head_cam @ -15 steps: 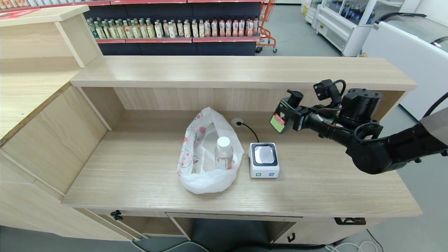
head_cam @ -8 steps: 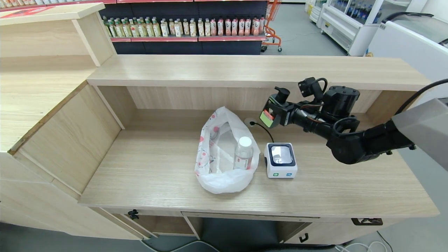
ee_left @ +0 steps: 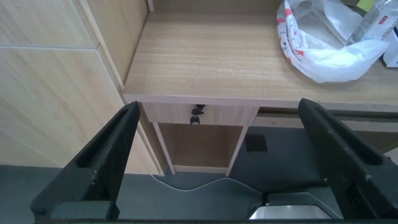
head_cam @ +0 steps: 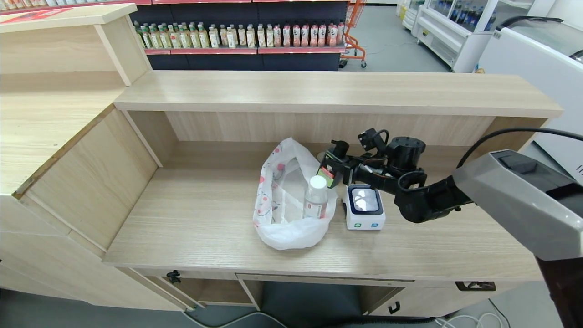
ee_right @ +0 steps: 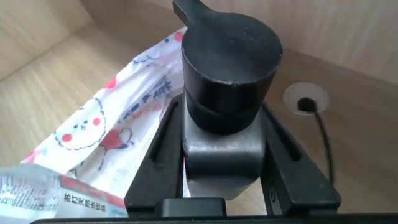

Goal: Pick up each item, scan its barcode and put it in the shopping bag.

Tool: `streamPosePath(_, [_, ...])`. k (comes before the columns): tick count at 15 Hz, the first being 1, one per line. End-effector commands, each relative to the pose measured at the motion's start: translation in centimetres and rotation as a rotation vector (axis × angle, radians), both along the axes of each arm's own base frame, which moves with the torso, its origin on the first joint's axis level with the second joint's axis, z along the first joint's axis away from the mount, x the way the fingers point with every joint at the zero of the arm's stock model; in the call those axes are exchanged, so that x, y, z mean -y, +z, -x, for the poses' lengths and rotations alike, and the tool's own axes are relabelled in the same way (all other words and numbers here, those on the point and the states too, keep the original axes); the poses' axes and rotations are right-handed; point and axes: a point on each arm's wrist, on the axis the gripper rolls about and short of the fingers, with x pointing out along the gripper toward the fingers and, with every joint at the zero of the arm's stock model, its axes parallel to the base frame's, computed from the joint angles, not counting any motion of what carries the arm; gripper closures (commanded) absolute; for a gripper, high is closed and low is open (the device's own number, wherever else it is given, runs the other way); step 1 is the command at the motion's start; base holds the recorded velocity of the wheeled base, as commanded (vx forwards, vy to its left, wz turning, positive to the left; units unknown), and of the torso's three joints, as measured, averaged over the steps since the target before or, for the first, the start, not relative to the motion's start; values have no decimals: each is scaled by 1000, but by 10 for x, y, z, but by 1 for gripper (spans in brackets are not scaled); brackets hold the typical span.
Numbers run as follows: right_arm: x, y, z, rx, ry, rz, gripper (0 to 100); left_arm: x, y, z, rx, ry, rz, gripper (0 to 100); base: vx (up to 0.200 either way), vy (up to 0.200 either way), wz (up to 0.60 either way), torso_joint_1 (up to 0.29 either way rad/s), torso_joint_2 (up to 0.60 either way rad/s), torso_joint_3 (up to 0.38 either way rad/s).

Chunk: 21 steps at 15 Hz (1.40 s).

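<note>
We see little of the black-capped bottle (head_cam: 338, 148) below its cap: the right gripper (head_cam: 331, 169) closes over its body, and its label (head_cam: 326, 173) is too small for us to read. The right arm (head_cam: 428, 200) covers the far edge of the scanner (head_cam: 364, 210). In the left wrist view, the shopping bag (ee_left: 311, 46) and the clear bottle (ee_left: 372, 20) inside it run off the picture's edge.

Head camera overhead — wrist cameras sharing the bag (head_cam: 284, 237)
</note>
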Motion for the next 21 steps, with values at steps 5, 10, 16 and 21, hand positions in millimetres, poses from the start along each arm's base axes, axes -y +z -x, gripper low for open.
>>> streamPosePath(5, [-24,-17,-30,2,31,-1,100,0,0,0,0,2,-2,0,0,0,0,0,0,0])
streamPosePath(10, [-42,-25,-32,-16,79,-1,100,0,0,0,2,0,-5,0,0,0,0,0,0,0])
streamPosePath(16, [-48,-44,-34,-41,83,11,100,0,0,0,0,0,-5,0,0,0,0,0,0,0])
streamPosePath(21, [-51,-50,-46,-5,80,0,100,0,0,0,0,0,-5,0,0,0,0,0,0,0])
